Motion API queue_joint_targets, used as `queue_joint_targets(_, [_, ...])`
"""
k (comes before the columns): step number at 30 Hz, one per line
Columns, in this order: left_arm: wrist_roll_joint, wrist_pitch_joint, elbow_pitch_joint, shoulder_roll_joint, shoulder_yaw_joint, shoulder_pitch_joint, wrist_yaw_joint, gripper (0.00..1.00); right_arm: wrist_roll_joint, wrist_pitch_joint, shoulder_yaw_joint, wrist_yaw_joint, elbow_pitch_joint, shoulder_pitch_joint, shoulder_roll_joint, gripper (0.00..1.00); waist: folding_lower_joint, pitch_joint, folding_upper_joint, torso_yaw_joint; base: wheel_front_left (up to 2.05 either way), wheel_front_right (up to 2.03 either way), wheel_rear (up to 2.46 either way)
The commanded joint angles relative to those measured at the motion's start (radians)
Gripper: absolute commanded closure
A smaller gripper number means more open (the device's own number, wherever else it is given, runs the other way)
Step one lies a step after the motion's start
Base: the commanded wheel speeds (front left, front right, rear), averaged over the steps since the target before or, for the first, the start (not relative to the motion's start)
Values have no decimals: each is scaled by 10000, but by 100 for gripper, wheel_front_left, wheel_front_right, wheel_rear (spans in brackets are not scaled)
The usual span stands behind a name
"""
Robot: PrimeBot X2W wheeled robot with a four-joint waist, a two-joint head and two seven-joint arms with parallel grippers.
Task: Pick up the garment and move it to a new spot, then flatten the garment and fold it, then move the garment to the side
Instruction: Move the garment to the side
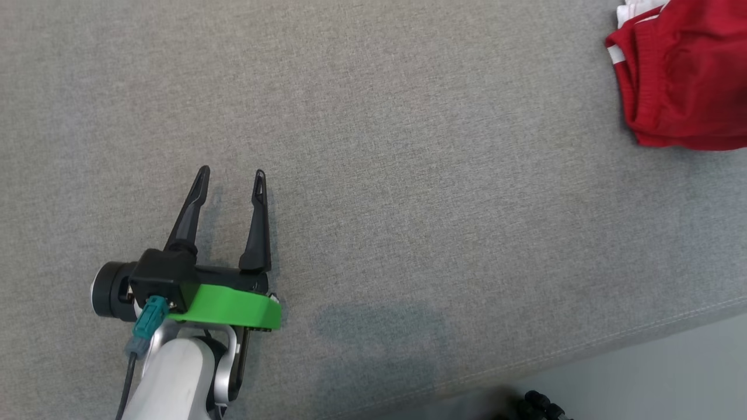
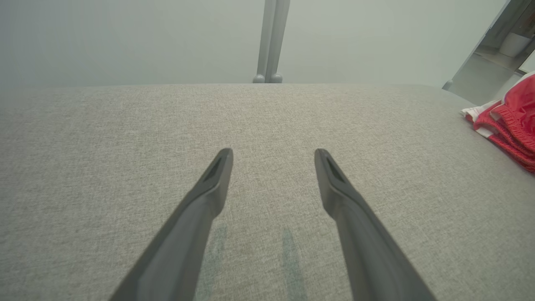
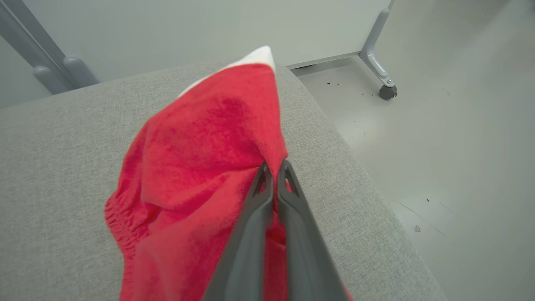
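The garment (image 1: pixel 683 76) is red with white trim and lies bunched at the far right of the grey fabric surface (image 1: pixel 408 175), cut off by the head view's edge. In the right wrist view the garment (image 3: pixel 200 167) rises in a tent shape toward my right gripper (image 3: pixel 273 169), whose fingers are shut on its right-hand edge. My left gripper (image 1: pixel 230 175) hovers open over bare fabric at the lower left, far from the cloth. In the left wrist view the left gripper (image 2: pixel 273 156) holds nothing, and the garment (image 2: pixel 508 121) shows at the right edge.
The padded surface ends at a seamed front edge (image 1: pixel 583 344) with pale floor (image 1: pixel 671 373) beyond. A wheeled frame leg (image 3: pixel 385 90) stands on the floor past the surface's right corner. Grey posts (image 2: pixel 269 42) rise behind the far edge.
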Motion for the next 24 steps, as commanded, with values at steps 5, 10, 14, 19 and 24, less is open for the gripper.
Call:
queue_joint_targets(5, [126,159,-213,219,-55,-138,76,0,-366,-653,169,-12,446,-283,-191,78,-1,427,0,156,0,0,0])
queue_joint_targets(10, [184,227,-295,247,-113,-112,141,0,-821,-1369,185,-14,797,-413,-159,0,-1,473,0,148,0,0,0])
queue_joint_targets(14, [181,283,-312,247,-160,-127,152,0,-1164,-1647,77,-12,945,-343,-175,0,-1,422,0,156,0,0,0])
queue_joint_targets(19, [91,264,-239,267,-184,-5,172,0,-1382,-1718,-147,-14,1005,-118,82,0,-1,234,0,134,0,0,0])
queue_joint_targets(24, [-10,188,-122,282,-163,118,175,0,-1627,-1721,-244,-14,441,76,248,0,-1,-81,0,106,0,0,0])
